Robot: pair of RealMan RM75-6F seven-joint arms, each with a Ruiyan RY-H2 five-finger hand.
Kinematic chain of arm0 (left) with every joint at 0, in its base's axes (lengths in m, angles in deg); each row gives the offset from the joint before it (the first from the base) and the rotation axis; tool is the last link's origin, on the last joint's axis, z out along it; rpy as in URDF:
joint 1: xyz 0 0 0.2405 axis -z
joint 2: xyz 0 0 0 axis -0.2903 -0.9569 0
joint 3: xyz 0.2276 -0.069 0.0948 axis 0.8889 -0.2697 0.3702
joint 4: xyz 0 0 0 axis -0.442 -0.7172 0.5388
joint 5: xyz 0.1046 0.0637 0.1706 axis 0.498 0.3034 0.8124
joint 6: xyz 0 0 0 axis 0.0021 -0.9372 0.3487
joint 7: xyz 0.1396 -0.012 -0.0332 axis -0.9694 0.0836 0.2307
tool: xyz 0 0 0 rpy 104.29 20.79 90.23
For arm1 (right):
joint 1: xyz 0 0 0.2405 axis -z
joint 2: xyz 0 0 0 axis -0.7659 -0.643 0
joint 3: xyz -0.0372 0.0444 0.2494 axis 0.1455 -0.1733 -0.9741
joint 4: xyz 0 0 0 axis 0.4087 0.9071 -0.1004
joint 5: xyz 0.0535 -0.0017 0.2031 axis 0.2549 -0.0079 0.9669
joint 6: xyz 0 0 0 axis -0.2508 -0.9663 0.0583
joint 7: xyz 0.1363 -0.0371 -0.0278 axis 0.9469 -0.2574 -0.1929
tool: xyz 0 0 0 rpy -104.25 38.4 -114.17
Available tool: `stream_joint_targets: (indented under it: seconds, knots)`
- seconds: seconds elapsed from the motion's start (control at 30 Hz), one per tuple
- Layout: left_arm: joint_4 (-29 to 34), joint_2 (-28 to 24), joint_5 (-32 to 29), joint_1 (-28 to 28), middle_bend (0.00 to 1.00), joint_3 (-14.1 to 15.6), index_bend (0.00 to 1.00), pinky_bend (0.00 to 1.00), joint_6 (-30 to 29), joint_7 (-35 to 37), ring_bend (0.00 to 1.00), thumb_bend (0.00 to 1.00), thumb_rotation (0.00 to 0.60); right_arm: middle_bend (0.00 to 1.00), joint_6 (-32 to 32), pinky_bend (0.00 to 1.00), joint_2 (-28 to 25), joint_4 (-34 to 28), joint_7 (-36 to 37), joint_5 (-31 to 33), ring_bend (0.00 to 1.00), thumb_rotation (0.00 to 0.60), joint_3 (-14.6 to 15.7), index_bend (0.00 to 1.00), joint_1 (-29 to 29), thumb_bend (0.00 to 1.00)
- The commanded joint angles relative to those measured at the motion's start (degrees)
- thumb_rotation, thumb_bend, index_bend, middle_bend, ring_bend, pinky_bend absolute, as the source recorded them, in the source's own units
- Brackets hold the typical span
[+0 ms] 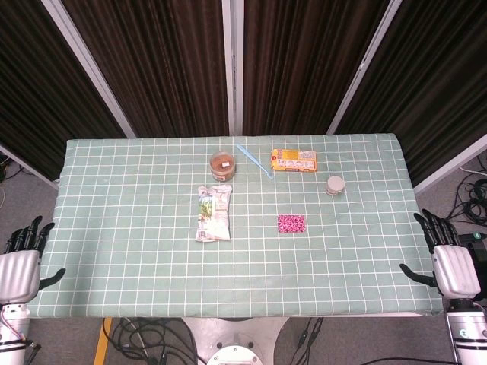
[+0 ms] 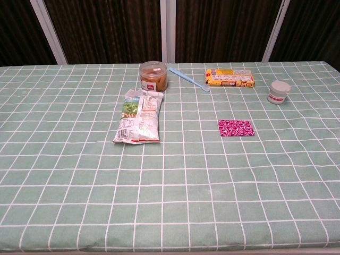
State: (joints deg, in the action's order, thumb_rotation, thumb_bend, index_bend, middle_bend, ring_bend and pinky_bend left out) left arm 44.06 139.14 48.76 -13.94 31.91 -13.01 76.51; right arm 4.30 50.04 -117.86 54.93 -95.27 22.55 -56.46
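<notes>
Hands (image 1: 21, 266) (image 1: 449, 262) with fingers spread, empty, at table (image 1: 114, 228) edges, unseen from chest.

The table (image 1: 114, 228) is covered in a matt green cloth with a white grid, lying smooth with faint creases. The snack bag (image 2: 137, 117) is glossy crinkled film, the jar (image 2: 153, 76) clear plastic, the small pot (image 2: 278, 92) smooth white plastic, and the pink packet (image 2: 235, 127) a printed wrapper. Both hands, left (image 1: 19, 266) and right (image 1: 449, 262), show smooth silver-grey shells with black fingers.
</notes>
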Motion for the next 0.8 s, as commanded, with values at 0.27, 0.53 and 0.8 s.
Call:
stream_joint_targets:
  seconds: [0.27,0.53,0.8]
  knots:
    - [-0.4,-0.2,0.4,-0.7,0.15,0.3,0.19,0.15,-0.7,0.9,0.14,0.09,0.600,0.00,0.3,0.00,-0.4,-0.4,1.1,-0.4,0.00,0.600,0.3,0.00,0.1,0.05]
    - [-0.3,-0.5,0.9,-0.9,0.15,0.5,0.19,0.15,-0.5,1.9,0.14,0.09,0.600,0.00,1.4,0.00,0.0,-0.4,0.8,-0.3,0.00,0.598,0.6,0.00,-0.2,0.06]
    - [-0.1,-0.5,1.4,-0.9,0.15,0.8,0.19,0.15,0.1,3.0,0.14,0.09,0.600,0.04,12.7,0.00,3.4,-1.5,-3.2,2.7,0.00,0.478,-0.3,0.02,-6.6,0.24]
